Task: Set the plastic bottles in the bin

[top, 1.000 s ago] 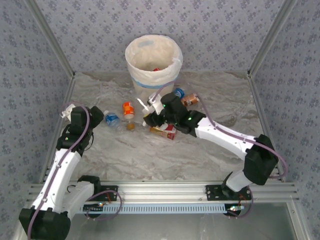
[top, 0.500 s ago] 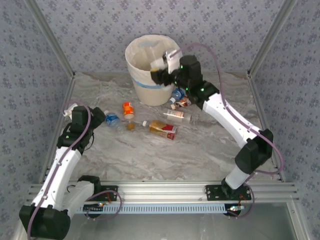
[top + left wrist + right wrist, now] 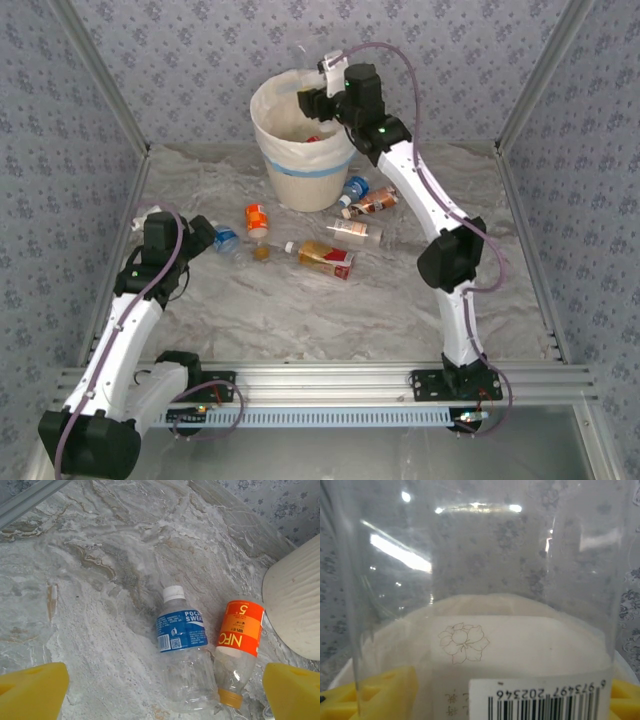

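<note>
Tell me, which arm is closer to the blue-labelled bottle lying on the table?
Left. The left fingers hover open right over the blue-labelled bottle; the right fingers are far off above the bin, gripping a clear bottle.

I'm looking into a lab test cell, not a home: a marble-print tabletop point(image 3: 300, 310) boxed in by flower-papered panels point(image 3: 200, 60) at 9, 12 and 3 o'clock, bare aluminium posts point(image 3: 98, 65) in the corners, a slotted rail point(image 3: 330, 380) at 6.
</note>
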Tool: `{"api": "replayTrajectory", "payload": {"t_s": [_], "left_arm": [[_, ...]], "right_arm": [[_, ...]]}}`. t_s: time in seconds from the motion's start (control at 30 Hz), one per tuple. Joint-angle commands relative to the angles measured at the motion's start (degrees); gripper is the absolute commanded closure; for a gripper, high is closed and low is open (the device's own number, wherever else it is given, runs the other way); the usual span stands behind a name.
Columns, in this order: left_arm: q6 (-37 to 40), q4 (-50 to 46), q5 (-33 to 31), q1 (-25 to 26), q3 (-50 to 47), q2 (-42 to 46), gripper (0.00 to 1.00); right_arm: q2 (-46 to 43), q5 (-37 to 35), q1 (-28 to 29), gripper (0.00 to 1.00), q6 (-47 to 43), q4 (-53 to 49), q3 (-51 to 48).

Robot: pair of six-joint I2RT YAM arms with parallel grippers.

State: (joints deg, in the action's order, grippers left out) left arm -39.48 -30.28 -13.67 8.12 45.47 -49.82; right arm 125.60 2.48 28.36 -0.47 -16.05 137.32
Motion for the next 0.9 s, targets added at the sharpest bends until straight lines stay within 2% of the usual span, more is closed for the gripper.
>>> {"api": "replayTrajectory", "payload": {"t_s": [0.0, 0.07, 0.13, 0.2, 0.27, 0.63, 0.87], "left_arm": [[0.1, -0.8, 1.6, -0.4, 1.9, 0.9, 0.00], [0.6, -0.4, 2.8, -0.4, 1.7, 1.0, 0.00], [0.7, -0.8, 2.8, -0.4, 1.6, 0.5, 0.00], [1.0, -0.8, 2.9, -0.4, 1.4, 0.0, 0.01], [1.0, -0.6, 3.0, -0.4, 1.1, -0.3, 0.01], [-2.1, 1.8, 5.8, -0.4, 0.9, -6.1, 0.01], [-2.9, 1.6, 6.3, -0.4, 1.1, -8.0, 0.01]], "right_arm": [[5.8, -7.8, -0.2, 0.49, -1.6, -7.9, 10.8], [7.6, -12.2, -0.1, 0.44, -0.8, -10.2, 13.0], [7.8, -16.6, 0.2, 0.33, -0.7, -11.1, 12.5], [7.5, -16.2, 0.4, 0.16, -3.1, -12.7, 12.7], [6.5, -13.7, 0.8, 0.10, -5.3, -14.6, 12.3], [-1.0, -17.3, 3.3, 0.03, -6.4, -16.1, 5.5], [-9.3, -16.1, 4.0, 0.00, -4.8, -12.2, -6.1]]}}
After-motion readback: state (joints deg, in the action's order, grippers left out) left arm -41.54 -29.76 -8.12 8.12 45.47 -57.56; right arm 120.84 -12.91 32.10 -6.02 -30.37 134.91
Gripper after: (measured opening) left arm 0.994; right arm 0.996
